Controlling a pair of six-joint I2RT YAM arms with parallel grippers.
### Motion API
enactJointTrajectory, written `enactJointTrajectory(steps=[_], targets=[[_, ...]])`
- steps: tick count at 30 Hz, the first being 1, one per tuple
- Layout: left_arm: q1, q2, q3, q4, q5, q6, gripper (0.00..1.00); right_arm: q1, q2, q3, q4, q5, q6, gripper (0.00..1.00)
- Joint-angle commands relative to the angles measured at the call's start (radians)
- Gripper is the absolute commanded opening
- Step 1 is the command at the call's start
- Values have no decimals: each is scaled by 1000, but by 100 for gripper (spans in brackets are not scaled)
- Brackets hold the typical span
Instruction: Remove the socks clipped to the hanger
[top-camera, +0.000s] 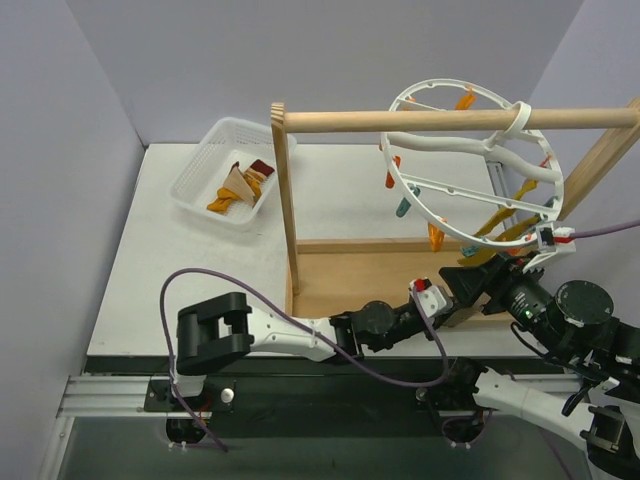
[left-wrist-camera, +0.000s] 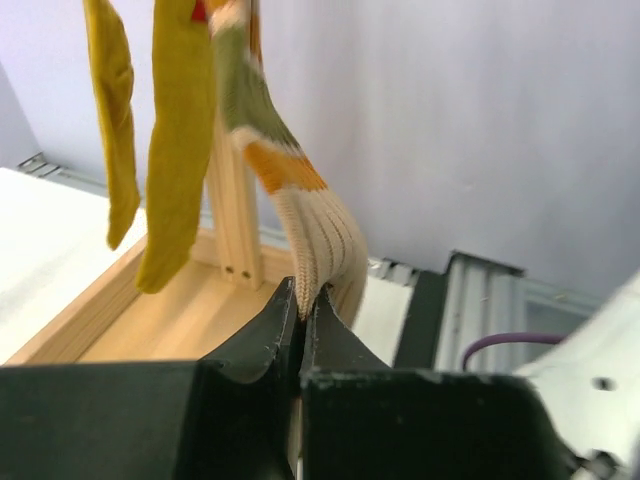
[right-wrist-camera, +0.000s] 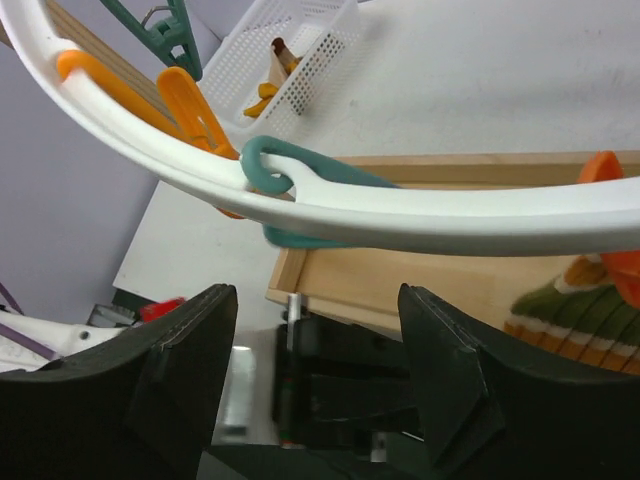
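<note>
The white ring hanger (top-camera: 418, 193) hangs by its hook from the wooden rod. Mustard socks (top-camera: 497, 227) hang from its near right rim. In the left wrist view two mustard socks (left-wrist-camera: 178, 150) hang at the left, with a striped sock (left-wrist-camera: 285, 175) beside them. My left gripper (left-wrist-camera: 305, 300) is shut on that striped sock's tan ribbed cuff; it sits under the ring in the top view (top-camera: 492, 268). My right gripper (right-wrist-camera: 315, 300) is open and empty just below the hanger rim (right-wrist-camera: 420, 215), by a teal clip (right-wrist-camera: 290, 175) and an orange clip (right-wrist-camera: 195, 105). A striped sock (right-wrist-camera: 580, 315) shows at the right.
The wooden rack has a rod (top-camera: 400, 121), an upright post (top-camera: 286, 200) and a flat base (top-camera: 370, 275) under the hanger. A white mesh basket (top-camera: 205, 160) at the back left holds several socks (top-camera: 240, 185). Grey walls stand left and behind.
</note>
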Motion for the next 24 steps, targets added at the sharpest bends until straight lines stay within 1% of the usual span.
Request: enactJointTrajectory(steps=[1,3,6,9,14,18,19,23,24], targets=[[-7,-144,-64,-21,147,-107,0,9,-11,6,-58,-18,31,70],[-7,-187,-81,-55,180,-126,0,7,-17,14,-94,-36,46,75],[-7,-237,-117,-89,227,-152,0,9,-28,29,-151,-73,57,76],[-7,-290,-160,-113,241,-163,0,7,-47,42,-222,-84,56,75],[-7,-363,-216,-156,240,-163,0,9,-74,59,-347,16,83,73],[-6,-440,-260,-219,258,-172,0,9,-85,78,-384,51,82,72],[-6,-454,-268,-227,287,-176,0,9,-85,83,-391,59,82,72],[-6,-518,-312,-279,290,-212,0,9,-85,106,-395,97,89,71],[-6,-541,-325,-278,292,-222,0,9,-82,111,-394,126,105,69]])
